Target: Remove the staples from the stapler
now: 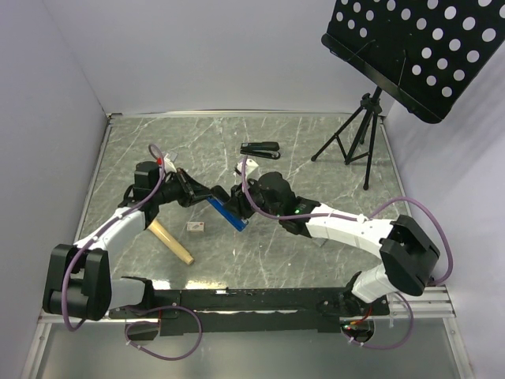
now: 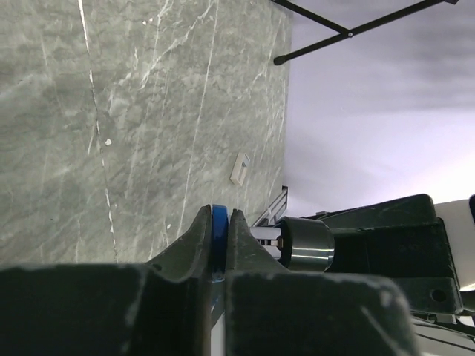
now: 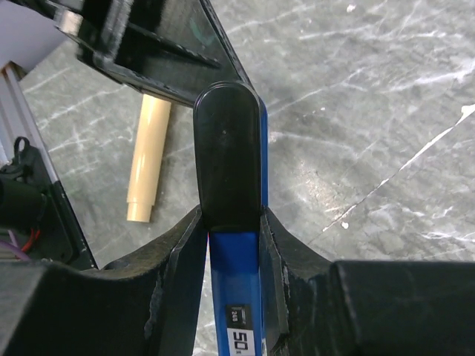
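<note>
Left pincer (image 2: 220,216) is clamped on the thin blue edge of the slim blue desk stapler with a black base (image 1: 228,213). The stapler looks held off the tabletop (image 1: 316,260), on the arm-base side of the all-black stapler (image 1: 260,148). Its long axis slants between both arms. Right pincer (image 3: 231,219) is clamped across its flanks. I judge neither arm nearer.

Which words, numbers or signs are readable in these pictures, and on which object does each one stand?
"50": white figures on the blue stapler, right wrist view; the tiny characters beside them are too small to read.
Small dark label above them on the same stapler: blurred, unreadable.
Small pale block in the top view: any marking is too small to read.
No other text shows.
</note>
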`<state>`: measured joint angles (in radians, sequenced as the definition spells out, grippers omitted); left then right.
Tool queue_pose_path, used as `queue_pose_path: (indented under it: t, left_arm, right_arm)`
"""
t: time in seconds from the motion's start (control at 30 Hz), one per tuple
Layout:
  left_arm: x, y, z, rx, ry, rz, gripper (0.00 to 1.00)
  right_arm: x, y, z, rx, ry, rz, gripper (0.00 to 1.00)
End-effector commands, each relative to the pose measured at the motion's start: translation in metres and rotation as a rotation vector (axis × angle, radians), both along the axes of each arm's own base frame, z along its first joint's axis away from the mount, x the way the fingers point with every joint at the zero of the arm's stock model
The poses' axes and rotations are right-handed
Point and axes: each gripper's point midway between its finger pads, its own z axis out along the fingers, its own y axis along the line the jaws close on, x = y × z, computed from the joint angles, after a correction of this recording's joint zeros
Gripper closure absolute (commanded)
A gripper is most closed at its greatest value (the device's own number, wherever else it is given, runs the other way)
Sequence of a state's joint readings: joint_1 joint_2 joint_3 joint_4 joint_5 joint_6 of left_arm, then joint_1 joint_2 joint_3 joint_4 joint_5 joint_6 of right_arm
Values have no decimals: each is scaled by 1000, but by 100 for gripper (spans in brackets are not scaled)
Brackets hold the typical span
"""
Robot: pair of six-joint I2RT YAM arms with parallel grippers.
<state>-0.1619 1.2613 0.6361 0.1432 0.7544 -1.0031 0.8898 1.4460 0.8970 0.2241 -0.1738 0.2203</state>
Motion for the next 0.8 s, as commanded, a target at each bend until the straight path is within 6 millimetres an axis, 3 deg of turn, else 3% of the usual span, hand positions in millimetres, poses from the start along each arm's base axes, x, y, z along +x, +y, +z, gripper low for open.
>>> queue_pose_path:
  t: [0.0,0.03,0.27,0.33,0.67,0.77]
  left_arm:
    - [-12,-10,16,-35,-18,-81,99]
    - [-10,-11,17,-33,-18,-82,99]
    - [-6,-11,11,-24,11,-79,60]
    - [-7,-12,8,-28,15,-90,56]
    - [-3,-14,-1,13,11,-107,99]
    - [0,-13,-3,19,5,-99,99]
  right_arm:
    - [18,16,57,135,-115,-28,100]
    - [17,16,58,138,-116,-30,100]
    - [16,14,63,161,-118,-36,100]
    - [17,15,60,152,-112,-39,100]
    - [8,26,51,148,-88,43,100]
    - [-4,33,48,124,-71,136,99]
